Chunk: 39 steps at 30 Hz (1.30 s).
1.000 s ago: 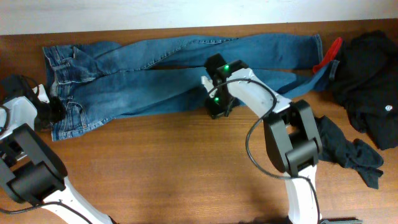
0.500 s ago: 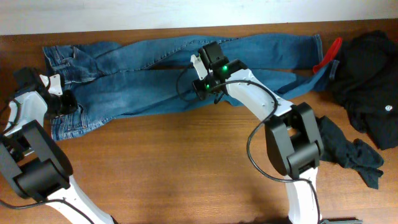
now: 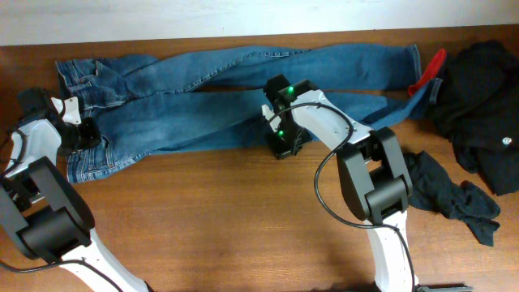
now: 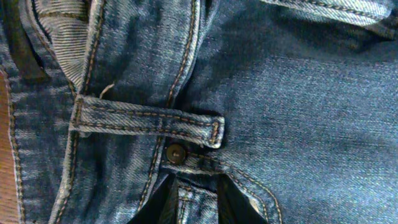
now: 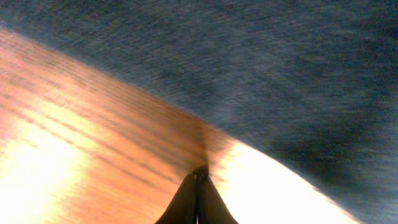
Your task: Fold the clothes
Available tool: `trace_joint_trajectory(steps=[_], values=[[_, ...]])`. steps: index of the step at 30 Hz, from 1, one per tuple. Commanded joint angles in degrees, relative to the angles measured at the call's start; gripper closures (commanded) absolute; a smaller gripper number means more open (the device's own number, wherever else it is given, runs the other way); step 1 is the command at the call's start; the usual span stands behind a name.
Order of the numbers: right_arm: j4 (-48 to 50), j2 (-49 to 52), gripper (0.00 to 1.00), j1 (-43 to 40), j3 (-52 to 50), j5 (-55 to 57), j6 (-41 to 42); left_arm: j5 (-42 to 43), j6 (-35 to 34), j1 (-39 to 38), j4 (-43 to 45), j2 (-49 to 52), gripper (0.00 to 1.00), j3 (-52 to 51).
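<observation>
Jeans (image 3: 203, 81) flat along the 12 o'clock side of the table (image 3: 203, 227), waist toward 10 o'clock, both legs running out toward 2 o'clock, one lying partly over the other, cuffs near a red item (image 3: 427, 71). Faded wash, pale stitching.

Left gripper (image 3: 83, 134) at 9 o'clock, down on the waist end of the jeans. Narrow stance, part open over the denim: seen from the left wrist, dark fingers (image 4: 155, 202) at 6 o'clock either side of a stitched strip. Just above that, a metal rivet (image 4: 176, 152), then a belt loop (image 4: 149, 121) lying crosswise.

Right gripper (image 3: 281, 146) near centre, at the 6 o'clock edge of the lower leg. Pressed fully together, nothing between the tips. From the right wrist: tips meeting at 6 o'clock over bare wood, denim edge just beside, cloth filling 12 to 3 o'clock. View blurred, so contact with the denim not clear.

Black garment (image 3: 486, 97) heaped at 3 o'clock, apart from the jeans' waist but close to the cuffs. Smaller dark cloth (image 3: 454, 199) at 4 o'clock, beside the right arm's base.
</observation>
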Motion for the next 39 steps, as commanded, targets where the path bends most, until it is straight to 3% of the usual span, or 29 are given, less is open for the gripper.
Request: trace_joint_trajectory(steps=[1, 4, 6, 7, 8, 11, 15, 18, 24, 31, 39], values=[[0.2, -2.2, 0.96, 3.3, -1.3, 0.6, -2.8, 0.5, 0.9, -0.2, -0.5, -0.1, 0.8, -0.4], [2.5, -7.4, 0.96, 4.8, -0.2, 0.5, -3.8, 0.5, 0.9, -0.2, -1.4, -2.4, 0.81, -0.3], [4.0, -10.4, 0.95, 4.9, 0.5, 0.5, -3.8, -0.2, 0.9, -0.2, -1.1, -4.5, 0.75, -0.3], [5.0, -12.7, 0.82, 4.9, 1.0, 0.3, -3.7, -1.9, 0.9, -0.2, 0.0, -6.4, 0.7, -0.3], [5.6, -14.7, 0.6, 4.9, 1.5, 0.3, -3.5, -3.9, 0.9, 0.0, 1.9, -7.7, 0.66, -0.3], [6.4, -17.4, 0.41, 4.9, 1.6, 0.2, -3.5, -4.5, -0.6, 0.4, 6.9, -8.4, 0.56, -0.3], [6.1, -18.3, 0.39, 4.9, 1.6, -1.4, -3.5, -3.6, -0.7, 0.6, 13.1, -8.1, 0.39, -0.3], [6.3, -18.3, 0.39, 4.9, 1.5, -1.9, -3.1, -2.4, -0.3, 0.6, 16.5, -5.7, 0.34, -0.3], [5.9, -18.3, 0.4, 4.9, 1.5, -3.0, -3.1, 5.9, -0.3, 0.6, 20.0, 0.7, 0.34, -0.3], [5.0, -18.3, 0.44, 4.9, 1.5, -4.0, -3.1, 6.4, -0.3, 0.3, 29.2, 4.6, 0.35, -0.3], [4.9, -18.3, 0.49, 4.9, 1.5, -4.7, -3.1, 6.5, -2.8, -0.5, 33.8, 9.5, 0.4, -0.3]])
